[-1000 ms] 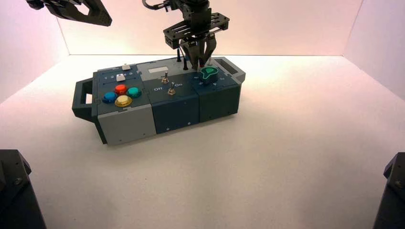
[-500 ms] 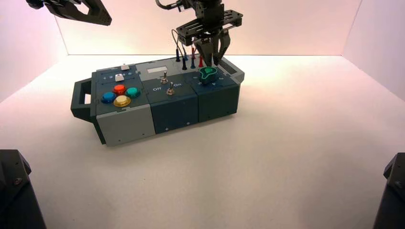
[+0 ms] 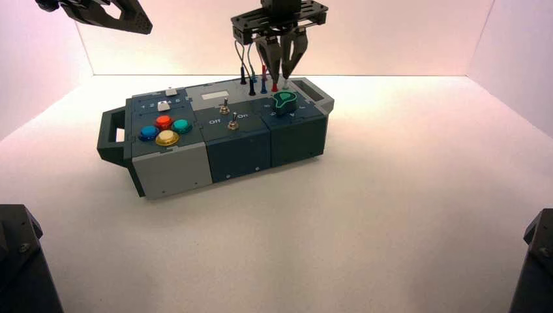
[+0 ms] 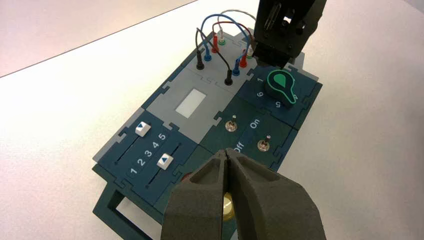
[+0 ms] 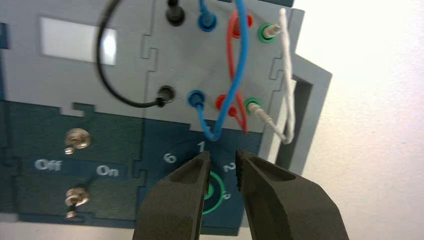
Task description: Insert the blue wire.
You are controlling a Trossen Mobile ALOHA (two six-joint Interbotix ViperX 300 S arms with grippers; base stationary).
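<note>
1. Snag risk: we'd say the parted, empty right gripper (image 5: 222,154), upper middle of the high view, could hook the blue wire (image 5: 242,52) if it swings left, tugging a plug out.
2. Dropping lower could knock the green-edged knob (image 3: 284,100) or the red wire (image 5: 231,47).
3. We see the blue wire upper middle too, just left of the gripper, both ends apparently socketed.
4. Left gripper (image 4: 226,150): closed, idle, high view's upper left.
</note>
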